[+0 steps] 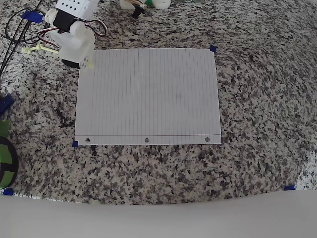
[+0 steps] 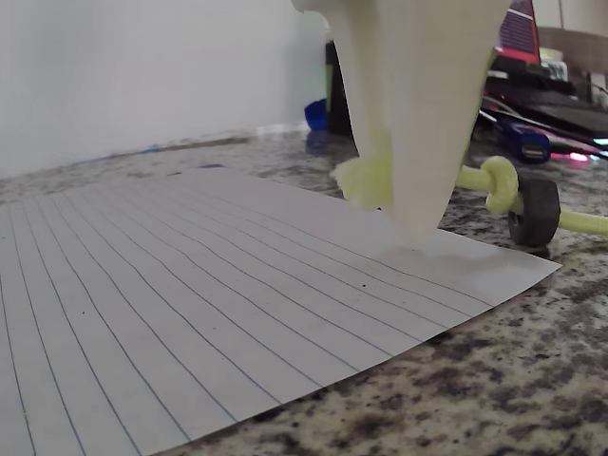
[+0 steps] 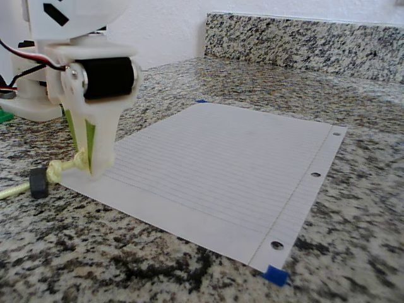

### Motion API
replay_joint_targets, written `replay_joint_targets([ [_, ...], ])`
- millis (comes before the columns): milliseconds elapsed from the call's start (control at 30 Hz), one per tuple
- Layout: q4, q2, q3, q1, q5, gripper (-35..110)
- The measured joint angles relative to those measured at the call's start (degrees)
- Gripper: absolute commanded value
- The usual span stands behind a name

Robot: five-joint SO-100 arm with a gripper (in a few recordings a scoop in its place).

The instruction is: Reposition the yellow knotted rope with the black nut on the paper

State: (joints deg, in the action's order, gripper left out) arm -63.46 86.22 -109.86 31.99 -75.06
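Note:
The paper [image 1: 148, 96] is a white lined sheet lying flat on the granite counter, with punched holes along its near edge. My white gripper [image 1: 85, 63] stands at the paper's upper left corner in the overhead view. Its fingertips [image 2: 418, 223] touch down on that corner, shut on the end knot of the yellow knotted rope [image 2: 364, 180]. From there the rope trails off the sheet through another knot [image 2: 500, 180], past the black nut [image 2: 534, 211] on the granite. In the fixed view the gripper [image 3: 91, 165] pins the rope [image 3: 60, 169] at the corner of the paper [image 3: 221, 164], and the nut [image 3: 38, 183] sits just off it.
Blue tape tabs [image 1: 213, 48] mark the paper's corners. Black cables [image 1: 12, 34] and the arm's base crowd the upper left. A green and black object [image 1: 5, 158] sits at the left edge. Small white items [image 1: 141, 5] lie at the top. A granite backsplash [image 3: 303, 38] rises behind.

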Motion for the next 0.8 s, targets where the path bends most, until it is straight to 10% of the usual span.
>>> replay_joint_targets([
  [800, 0.8, 35.7, -0.1, -8.8, -3.1, 0],
])
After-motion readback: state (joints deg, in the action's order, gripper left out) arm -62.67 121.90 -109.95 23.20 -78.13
